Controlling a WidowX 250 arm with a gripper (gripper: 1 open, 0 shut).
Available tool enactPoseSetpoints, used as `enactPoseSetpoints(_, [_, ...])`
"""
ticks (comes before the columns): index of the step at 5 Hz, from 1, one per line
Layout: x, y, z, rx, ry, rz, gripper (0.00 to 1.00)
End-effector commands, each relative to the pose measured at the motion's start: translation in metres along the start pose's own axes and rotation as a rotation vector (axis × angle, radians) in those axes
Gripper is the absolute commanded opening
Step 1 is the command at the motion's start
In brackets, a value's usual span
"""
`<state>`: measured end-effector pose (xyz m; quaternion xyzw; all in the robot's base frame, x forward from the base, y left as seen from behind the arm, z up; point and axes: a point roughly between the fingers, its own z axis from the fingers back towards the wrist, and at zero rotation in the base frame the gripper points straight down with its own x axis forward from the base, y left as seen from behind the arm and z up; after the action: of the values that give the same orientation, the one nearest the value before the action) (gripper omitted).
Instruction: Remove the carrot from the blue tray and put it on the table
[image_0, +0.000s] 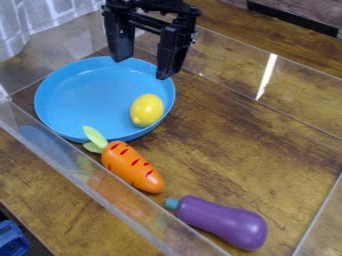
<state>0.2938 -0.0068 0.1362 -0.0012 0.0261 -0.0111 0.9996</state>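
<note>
The black two-fingered gripper (150, 55) is cut off by the top edge of the view, so only its lower body and fingers show; the arm above it is out of sight. It hangs over the far rim of the round, shallow sky-blue plastic tray (74, 100), fingers pointing down and spread wide apart, with nothing between them.

The orange tapered toy carrot (134, 166), marked with dark grooves and tipped with a light green leafy top, lies on the dark brown glossy wood-grain table (254, 130), outside the tray. Its leafy end sits just beside the tray's near rim; whether leaf and rim touch is hard to make out. Its body points away from the tray toward the front.

A small smooth yellow lemon (147, 108) rests inside the tray, near the rim on the side closest to the carrot. A glossy purple toy eggplant (223, 221) with a small teal stem lies on the table well apart from the tray, beyond the carrot.

Clear plastic walls (54, 150) border the table; they show mainly as bright reflected streaks and faint edges, one running close past the tray's near side.
</note>
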Motion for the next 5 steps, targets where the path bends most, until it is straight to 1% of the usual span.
enactPoseSetpoints(1, [-0.002, 0.002, -0.009, 0.001, 0.013, -0.045, 1.0])
enactPoseSetpoints(2, [-0.005, 0.002, -0.018, 0.001, 0.025, -0.101, 1.0])
enactPoseSetpoints(3, [-0.017, 0.001, -0.031, 0.005, 0.017, -0.227, 1.0])
enactPoseSetpoints(4, [-0.026, 0.002, -0.054, 0.027, 0.006, -0.371, 1.0])
enactPoseSetpoints(5, [-0.03, -0.001, -0.076, 0.052, -0.013, -0.541, 1.0])
